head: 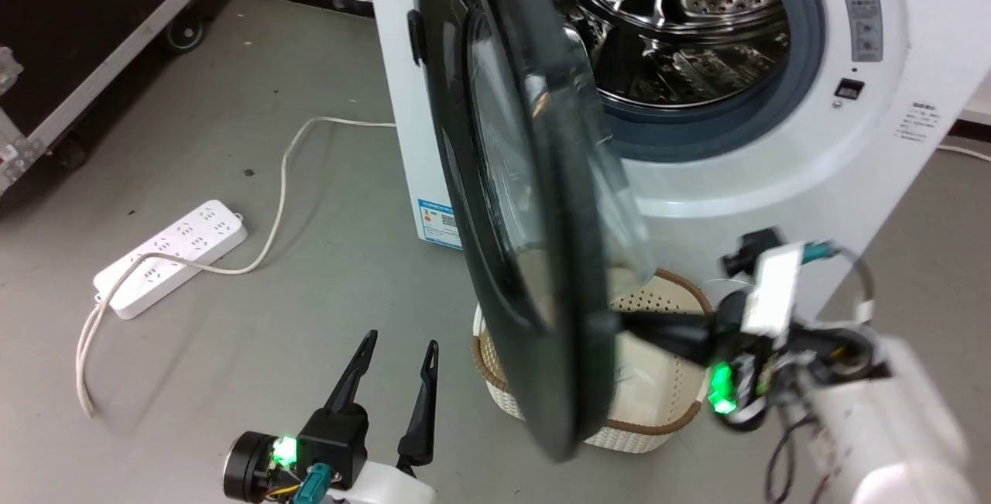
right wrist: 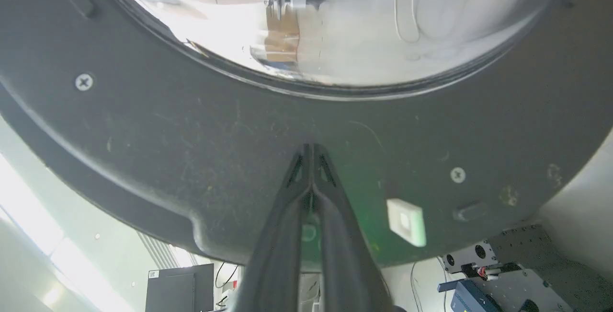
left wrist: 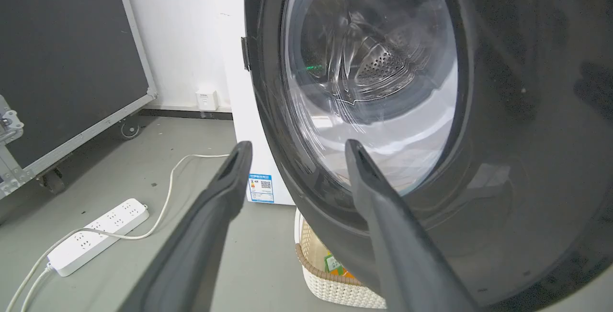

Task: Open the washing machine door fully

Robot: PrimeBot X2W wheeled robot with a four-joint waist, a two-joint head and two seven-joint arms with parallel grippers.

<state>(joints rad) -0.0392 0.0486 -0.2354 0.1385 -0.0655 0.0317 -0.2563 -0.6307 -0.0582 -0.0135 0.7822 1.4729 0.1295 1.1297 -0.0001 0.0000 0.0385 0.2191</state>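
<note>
The washing machine (head: 774, 179) stands with its steel drum exposed. The washing machine door (head: 503, 179) is swung partway out and faces me edge-on, hinged at the machine's left side. My right gripper (head: 631, 324) is shut, and its tips (right wrist: 312, 146) meet the door's dark inner face (right wrist: 191, 125) just below the glass bowl. My left gripper (head: 402, 340) hangs open low on the outer side of the door, holding nothing. In the left wrist view the left gripper (left wrist: 297, 145) points at the door's glossy outer face (left wrist: 503, 110), still apart from it.
A cream perforated basket (head: 642, 434) sits on the floor under the door's lower edge. A white power strip (head: 170, 256) and its cable lie on the grey floor to the left. A black wheeled case (head: 77, 24) stands at the far left.
</note>
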